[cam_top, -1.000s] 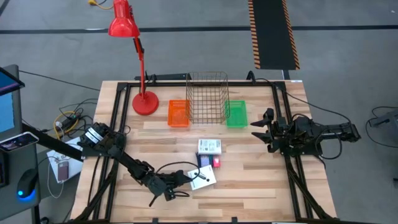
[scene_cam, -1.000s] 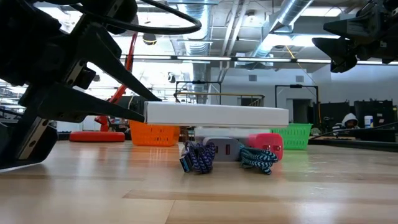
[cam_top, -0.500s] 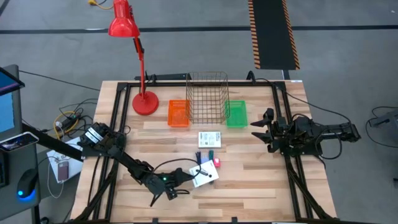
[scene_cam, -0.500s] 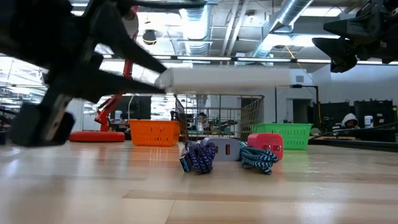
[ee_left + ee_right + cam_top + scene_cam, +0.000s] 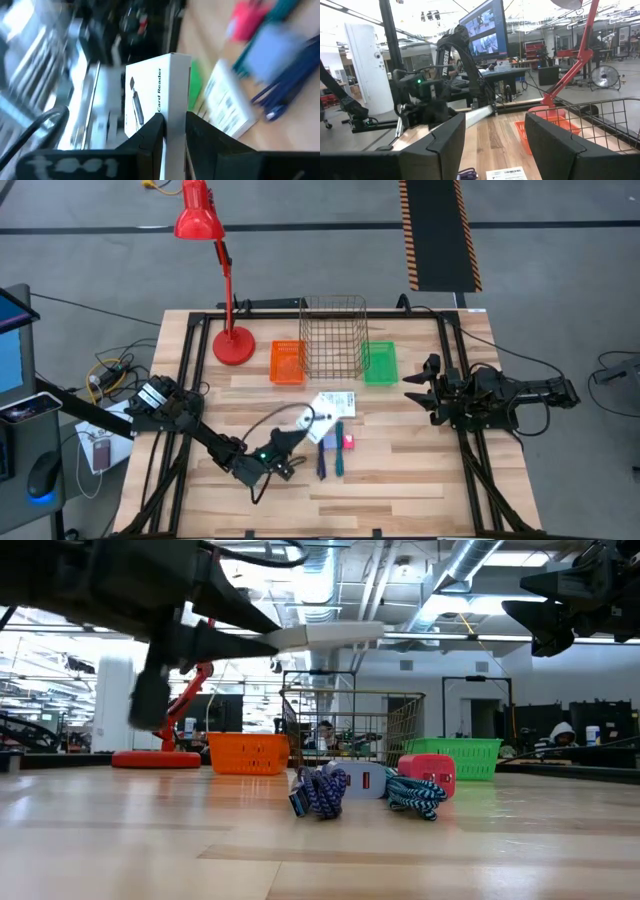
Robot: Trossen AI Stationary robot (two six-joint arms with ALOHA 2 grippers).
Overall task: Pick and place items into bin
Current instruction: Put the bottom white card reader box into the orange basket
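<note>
From above, the left gripper is seen over the middle of the counter, its fingers clamped on a white box; a second white box lies flat near the wire basket, with the blue-purple cable, the teal cable and a pink block just beside it, and the right gripper is parked at the counter's right edge, fingers spread wide. At counter level, the held box is shown lifted clear of the cluster on the wood, in front of the basket. Through the left wrist camera, the box is seen pinched narrowly near one edge. Such a grip is judged liable to let the box swing, so it is best carried level and released only once it is fully above the basket rim. Through the right wrist camera, the carried box is seen across the counter.
</note>
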